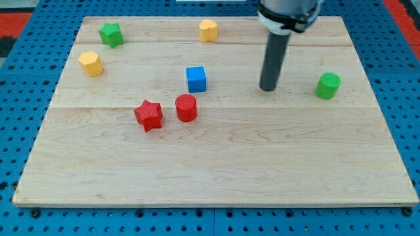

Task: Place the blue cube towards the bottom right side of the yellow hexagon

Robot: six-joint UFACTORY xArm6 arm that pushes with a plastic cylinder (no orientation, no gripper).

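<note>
1. Camera view showed you my tip [268,88] resting on the wooden board [216,170], right of centre and toward the far half. This arm carried no jaws at all, only a straight dark rod, so nothing was held or clamped.
2. You could see my tip touching no block. It stood between the blue cube [196,79] on its left and the green cylinder [328,86] on its right, clearly apart from both and roughly level with them.
3. You would have found the blue cube near the middle of the board, sitting with the red cylinder close at its near side.
4. Just nearer than the cube, and a little left of it, stood the red cylinder [186,107], with the red star [149,115] just beside it on the left.
5. The yellow hexagon [91,63] lay well to the left of the cube, close to the board's left edge and slightly farther back.
6. Along the far edge you had the green star [111,34] toward the left corner and a second yellow block [208,30] near the middle; its shape was too small to tell.
7. Around the board ran a blue perforated table [26,72].
</note>
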